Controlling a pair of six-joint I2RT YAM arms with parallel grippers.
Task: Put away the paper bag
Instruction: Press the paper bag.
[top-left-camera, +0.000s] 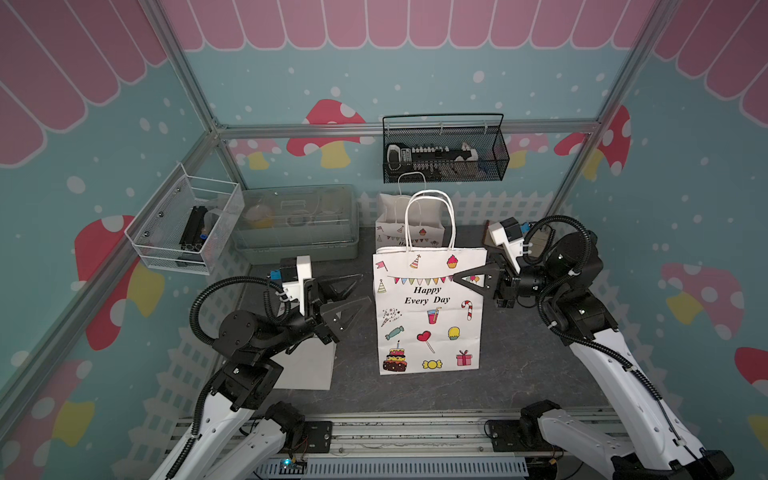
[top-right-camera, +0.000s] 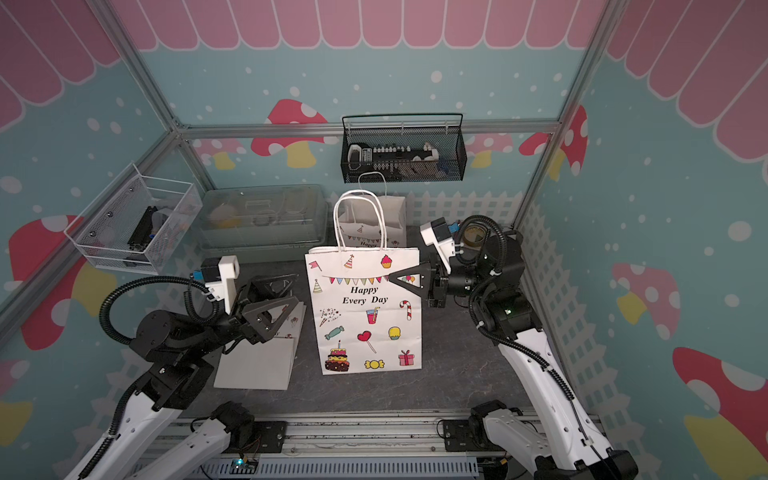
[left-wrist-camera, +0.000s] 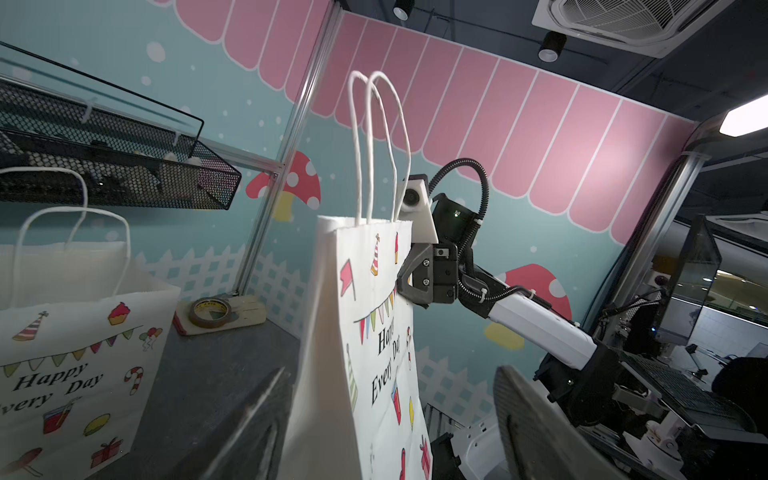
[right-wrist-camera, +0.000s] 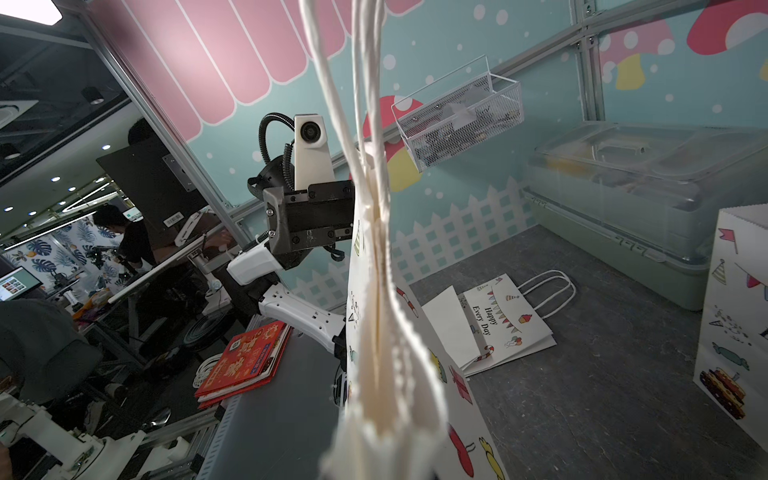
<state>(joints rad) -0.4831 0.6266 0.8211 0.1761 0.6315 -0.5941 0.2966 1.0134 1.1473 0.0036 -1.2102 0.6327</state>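
Top views both show the white paper bag printed with party pictures (top-left-camera: 428, 328) hanging upright at frame centre, long axis vertical. The right gripper (top-left-camera: 465, 278) is clamped on its upper right edge. The left gripper (top-left-camera: 365, 287), fingers apart, sits just left of the free edge, not touching.

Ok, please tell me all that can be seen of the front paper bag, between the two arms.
The paper bag is white, printed with "Happy Every Day", bunting, a cake and sweets. Two white cord handles rise from its top, whose mouth is pressed nearly shut. It hangs upright above the dark table. The right gripper has its jaws shut on its upper side edge; the left gripper, jaws open, is at the opposite edge.
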